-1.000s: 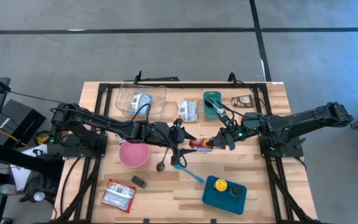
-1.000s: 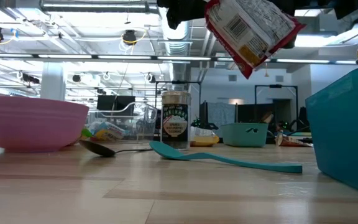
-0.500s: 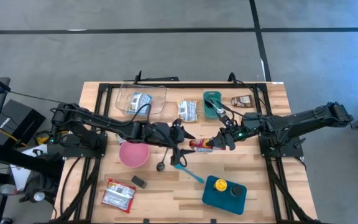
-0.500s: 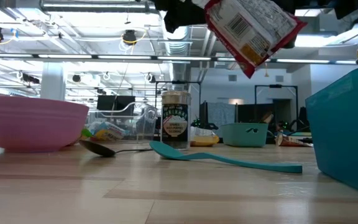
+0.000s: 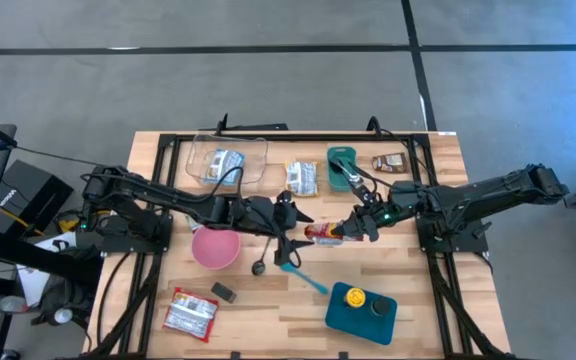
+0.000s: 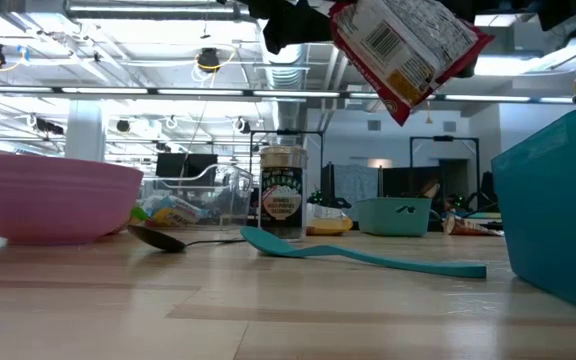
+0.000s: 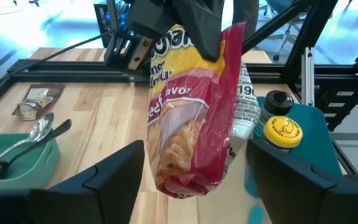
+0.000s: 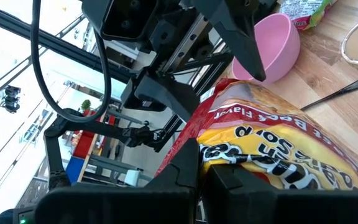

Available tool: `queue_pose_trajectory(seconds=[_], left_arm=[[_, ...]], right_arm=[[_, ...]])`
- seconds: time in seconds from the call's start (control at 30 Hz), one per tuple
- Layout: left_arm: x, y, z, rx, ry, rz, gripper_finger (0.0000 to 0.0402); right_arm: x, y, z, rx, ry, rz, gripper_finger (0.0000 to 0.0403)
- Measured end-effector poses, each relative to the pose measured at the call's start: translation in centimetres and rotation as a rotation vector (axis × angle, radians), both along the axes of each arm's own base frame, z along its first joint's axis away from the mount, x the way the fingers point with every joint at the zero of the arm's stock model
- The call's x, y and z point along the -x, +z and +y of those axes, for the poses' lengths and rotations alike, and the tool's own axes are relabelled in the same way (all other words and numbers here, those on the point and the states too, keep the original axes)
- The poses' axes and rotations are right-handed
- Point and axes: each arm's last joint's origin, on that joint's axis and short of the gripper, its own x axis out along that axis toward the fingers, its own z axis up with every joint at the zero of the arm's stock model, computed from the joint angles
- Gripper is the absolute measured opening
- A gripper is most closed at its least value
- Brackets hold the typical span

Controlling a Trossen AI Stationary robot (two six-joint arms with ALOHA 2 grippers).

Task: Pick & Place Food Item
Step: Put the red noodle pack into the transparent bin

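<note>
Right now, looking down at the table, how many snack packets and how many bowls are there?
Snack packets: 6, five lying down and one red-and-yellow bag held up in the air
Bowls: 2, a pink bowl and a teal bowl
Total: 8

This is a robotics lab set in an open industrial-style hall. A butcher-block table (image 5: 268, 310) on a black metal frame (image 5: 158, 200) stands on a bare grey concrete floor (image 5: 268, 70) marked with dark lines. Well beyond the grippers, the low view shows exposed ceiling ducts (image 6: 158, 12), hanging lights (image 6: 208, 60) and rows of monitors (image 6: 178, 165). Loose cables (image 5: 48, 215) and equipment boxes (image 5: 13, 200) sit beside the table.
</note>
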Motion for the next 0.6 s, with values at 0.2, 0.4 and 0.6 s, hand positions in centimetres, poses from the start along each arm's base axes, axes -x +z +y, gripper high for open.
queue_pose_trajectory(seconds=[0.2, 0.4, 0.6], left_arm=[[0.00, 0.00, 0.00, 0.000, 0.000, 0.000, 0.0226], [0.00, -0.01, 0.00, 0.000, 0.001, 0.001, 0.0167], [0.00, -0.01, 0.00, 0.002, 0.001, 0.001, 0.0110]], right_arm=[[0.00, 0.03, 0.00, 0.000, 0.000, -0.003, 0.0000], [-0.03, 0.18, 0.01, 0.009, 0.003, -0.021, 0.0000], [-0.03, 0.18, 0.00, 0.012, 0.003, -0.022, 0.0000]])
